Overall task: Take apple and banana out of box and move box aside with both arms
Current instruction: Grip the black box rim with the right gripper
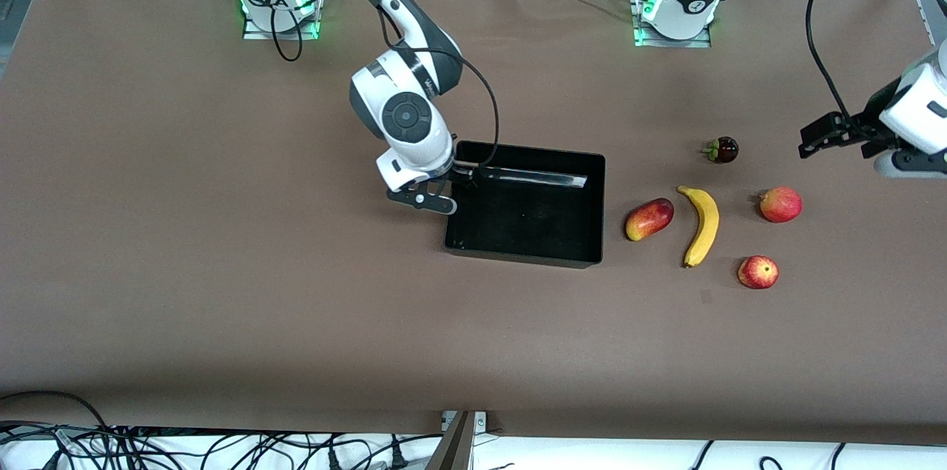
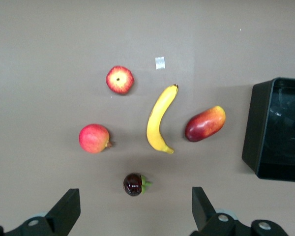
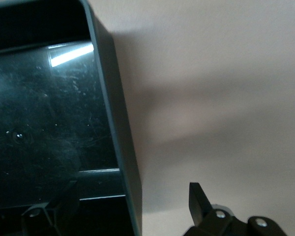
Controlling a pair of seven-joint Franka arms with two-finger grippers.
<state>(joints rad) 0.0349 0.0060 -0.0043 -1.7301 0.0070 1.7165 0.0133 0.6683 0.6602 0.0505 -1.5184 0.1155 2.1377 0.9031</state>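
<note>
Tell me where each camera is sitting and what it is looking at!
Front view: high up across the table, facing both arms; it sees the black box, the banana and the apple.
Left wrist view: on the left arm, looking down over the fruits; the open left gripper shows.
Right wrist view: on the right arm, looking down at the box wall; the open right gripper straddles it.
Shared: both wrist views show the box; the front and left wrist views share the fruits.

box (image 1: 584,209) interior bare; right hand (image 1: 446,189) straddles its wall; fruits spaced apart, banana (image 1: 702,225) between them.
</note>
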